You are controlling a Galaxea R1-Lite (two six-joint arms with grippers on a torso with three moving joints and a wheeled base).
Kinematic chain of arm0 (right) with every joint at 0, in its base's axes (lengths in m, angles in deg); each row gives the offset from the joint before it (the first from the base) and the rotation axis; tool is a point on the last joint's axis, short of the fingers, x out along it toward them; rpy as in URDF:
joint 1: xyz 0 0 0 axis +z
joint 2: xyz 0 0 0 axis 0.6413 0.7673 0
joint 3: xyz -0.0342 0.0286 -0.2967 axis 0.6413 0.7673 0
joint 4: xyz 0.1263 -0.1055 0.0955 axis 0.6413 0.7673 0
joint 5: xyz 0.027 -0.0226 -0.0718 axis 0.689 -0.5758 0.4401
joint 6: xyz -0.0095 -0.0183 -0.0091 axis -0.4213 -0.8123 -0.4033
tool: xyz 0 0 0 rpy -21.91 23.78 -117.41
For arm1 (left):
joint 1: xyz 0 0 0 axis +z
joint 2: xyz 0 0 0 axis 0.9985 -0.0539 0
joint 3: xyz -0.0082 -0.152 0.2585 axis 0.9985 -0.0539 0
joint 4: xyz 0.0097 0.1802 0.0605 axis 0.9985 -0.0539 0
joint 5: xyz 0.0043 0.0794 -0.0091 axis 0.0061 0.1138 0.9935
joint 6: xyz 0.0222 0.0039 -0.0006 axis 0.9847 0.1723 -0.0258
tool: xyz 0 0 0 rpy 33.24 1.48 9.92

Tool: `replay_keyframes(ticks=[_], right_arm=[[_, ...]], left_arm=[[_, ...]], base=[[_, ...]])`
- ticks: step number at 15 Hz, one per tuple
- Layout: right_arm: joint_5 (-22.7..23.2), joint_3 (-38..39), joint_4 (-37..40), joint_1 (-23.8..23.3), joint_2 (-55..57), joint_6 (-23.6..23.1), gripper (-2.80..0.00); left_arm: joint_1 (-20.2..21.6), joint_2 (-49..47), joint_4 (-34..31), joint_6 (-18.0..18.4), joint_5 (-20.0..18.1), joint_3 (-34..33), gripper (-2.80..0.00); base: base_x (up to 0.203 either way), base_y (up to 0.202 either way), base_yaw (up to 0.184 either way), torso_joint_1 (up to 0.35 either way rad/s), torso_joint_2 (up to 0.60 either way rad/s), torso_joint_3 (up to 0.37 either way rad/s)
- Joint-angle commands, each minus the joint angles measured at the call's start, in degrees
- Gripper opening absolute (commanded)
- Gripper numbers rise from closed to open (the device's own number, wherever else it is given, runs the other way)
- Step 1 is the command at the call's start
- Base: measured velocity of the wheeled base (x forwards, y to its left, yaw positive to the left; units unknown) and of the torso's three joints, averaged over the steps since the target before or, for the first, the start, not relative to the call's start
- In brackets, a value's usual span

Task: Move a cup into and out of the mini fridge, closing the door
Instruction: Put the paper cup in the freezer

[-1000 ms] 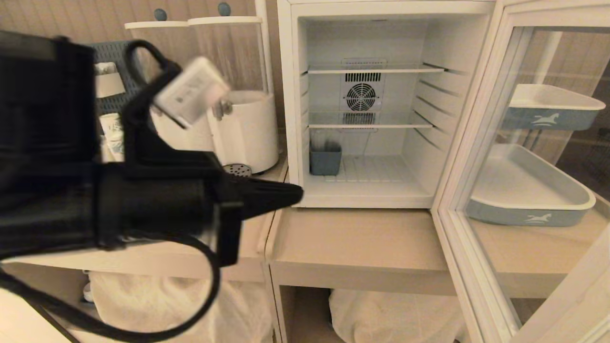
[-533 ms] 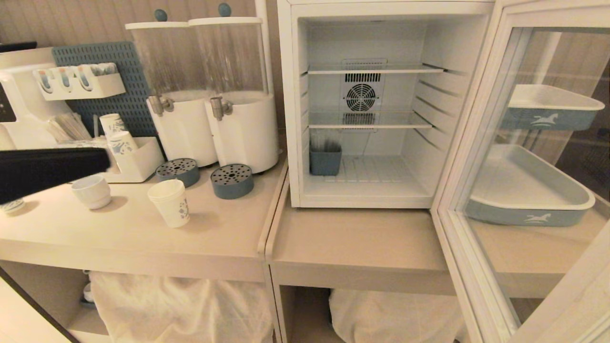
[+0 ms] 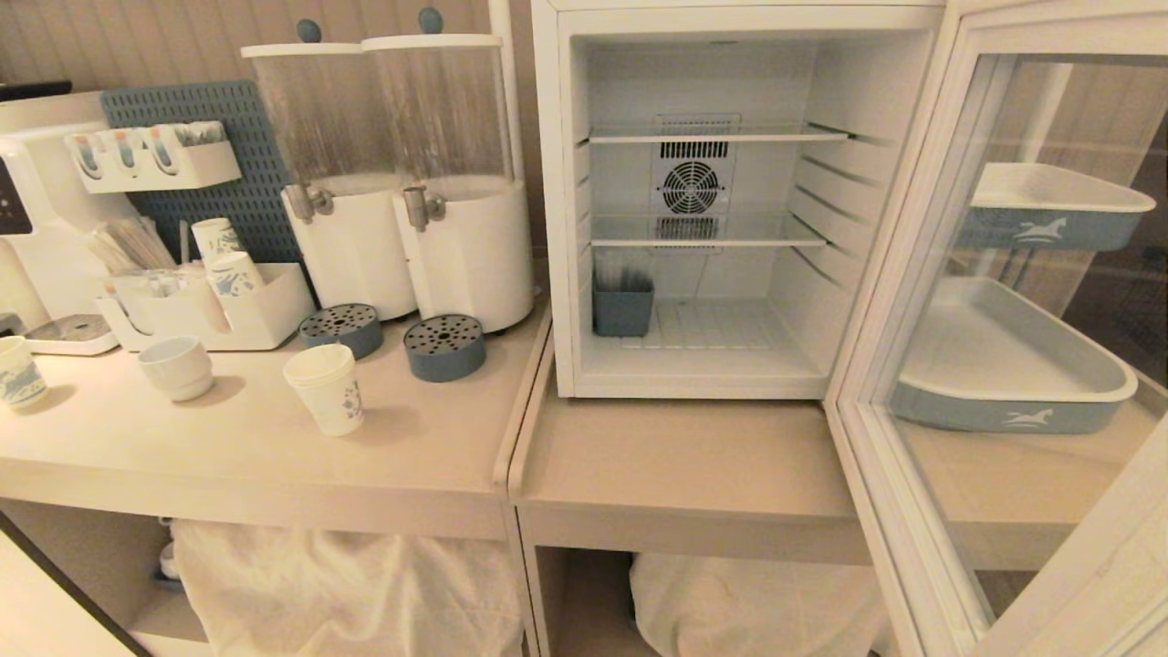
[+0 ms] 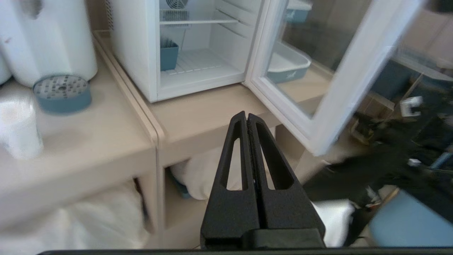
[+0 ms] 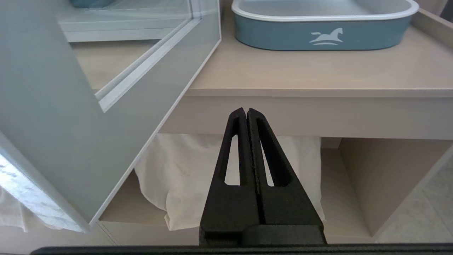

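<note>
The cup (image 3: 324,388), a white paper cup with a small blue logo, stands upright on the left counter, clear of both grippers. The mini fridge (image 3: 552,182) stands open, its wire shelves bare. Its glass door (image 3: 905,228) is swung wide to the right. Neither arm shows in the head view. My left gripper (image 4: 246,115) is shut and empty, hanging in front of the counter edge below the fridge (image 4: 134,53), with the cup (image 4: 19,131) off to one side. My right gripper (image 5: 246,110) is shut and empty, low beside the open door (image 5: 70,124).
A squat white mug (image 3: 175,367) and a blue-patterned paper cup (image 3: 18,370) stand left of the cup. Two drink dispensers (image 3: 411,182) with drip trays (image 3: 444,347) line the back. A small blue bin (image 3: 623,306) sits inside the fridge. A blue tray (image 5: 322,32) lies behind the door.
The left arm, which filled the left of the head view a second ago, has pulled back out of that view, uncovering the cup and counter. The right arm has not moved.
</note>
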Motion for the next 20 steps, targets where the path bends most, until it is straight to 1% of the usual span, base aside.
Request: replay_keyframes(ticks=[1, 3, 4, 5, 6, 7, 8, 9, 10, 12, 14, 15, 16, 18, 19, 20], right_arm=[[0.0, 0.0, 0.1, 0.0, 0.1, 0.0, -2.80], [0.0, 0.0, 0.1, 0.0, 0.1, 0.0, -2.80], [0.0, 0.0, 0.1, 0.0, 0.1, 0.0, -2.80], [0.0, 0.0, 0.1, 0.0, 0.1, 0.0, -2.80], [0.0, 0.0, 0.1, 0.0, 0.1, 0.0, -2.80], [0.0, 0.0, 0.0, 0.0, 0.1, 0.0, -2.80], [0.0, 0.0, 0.0, 0.0, 0.1, 0.0, -2.80], [0.0, 0.0, 0.0, 0.0, 0.1, 0.0, -2.80], [0.0, 0.0, 0.0, 0.0, 0.1, 0.0, -2.80], [0.0, 0.0, 0.0, 0.0, 0.1, 0.0, -2.80], [0.0, 0.0, -0.1, 0.0, 0.1, 0.1, -2.80], [0.0, 0.0, -0.1, 0.0, 0.0, 0.0, -2.80], [0.0, 0.0, -0.1, 0.0, 0.1, 0.0, -2.80], [0.0, 0.0, -0.1, 0.0, 0.1, 0.0, -2.80], [0.0, 0.0, -0.1, 0.0, 0.1, 0.0, -2.80], [0.0, 0.0, -0.1, 0.0, 0.1, 0.0, -2.80]], left_arm=[[6.3, 13.0, -5.3, -2.7, -3.0, -0.4, -2.80], [9.5, 17.4, -11.8, -6.4, -5.0, 0.3, -2.80], [10.0, 17.8, -12.7, -7.2, -5.4, 0.6, -2.80], [10.0, 17.8, -12.7, -7.2, -5.4, 0.6, -2.80], [10.3, 19.0, -12.4, -7.0, -4.9, -0.9, -2.80], [10.6, 22.0, -11.7, -6.7, -4.0, -4.2, -2.80], [10.8, 24.7, -10.3, -6.3, -1.7, -9.6, -2.80], [11.0, 26.7, -7.9, -5.8, 1.6, -15.3, -2.80], [11.1, 28.0, -4.3, -4.6, 4.6, -20.6, -2.80], [11.2, 29.2, 3.6, -0.1, 10.2, -28.9, -2.80], [11.3, 29.5, 9.7, 3.9, 15.3, -38.1, -2.80], [11.3, 29.6, 14.5, 5.4, 17.0, -43.8, -2.80], [11.3, 29.7, 19.3, 6.7, 18.4, -47.8, -2.80], [11.3, 29.7, 25.9, 9.8, 20.9, -56.1, -2.80], [11.3, 29.7, 28.9, 11.5, 22.4, -59.2, -2.80], [11.3, 29.7, 31.9, 13.3, 24.3, -60.7, -2.80]], base=[[0.000, 0.000, 0.000, 0.000, 0.00, 0.000], [0.000, 0.000, 0.000, 0.000, 0.00, 0.000], [0.000, 0.000, 0.000, 0.000, 0.00, 0.000], [0.000, 0.000, 0.000, 0.000, 0.00, 0.000], [0.000, 0.000, 0.000, 0.000, 0.00, 0.000], [0.000, 0.000, 0.000, 0.000, 0.00, 0.000], [0.000, 0.000, 0.000, 0.000, 0.00, 0.000], [0.000, 0.000, 0.000, 0.000, 0.00, 0.000], [0.000, 0.000, 0.000, 0.000, 0.00, 0.000], [0.000, 0.000, 0.000, 0.000, 0.00, 0.000], [0.000, 0.000, 0.000, 0.000, 0.00, 0.000], [0.000, 0.000, 0.000, 0.000, 0.00, 0.000], [0.000, 0.000, 0.000, 0.000, 0.00, 0.000], [0.000, 0.000, 0.000, 0.000, 0.00, 0.000], [0.000, 0.000, 0.000, 0.000, 0.00, 0.000], [0.000, 0.000, 0.000, 0.000, 0.00, 0.000]])
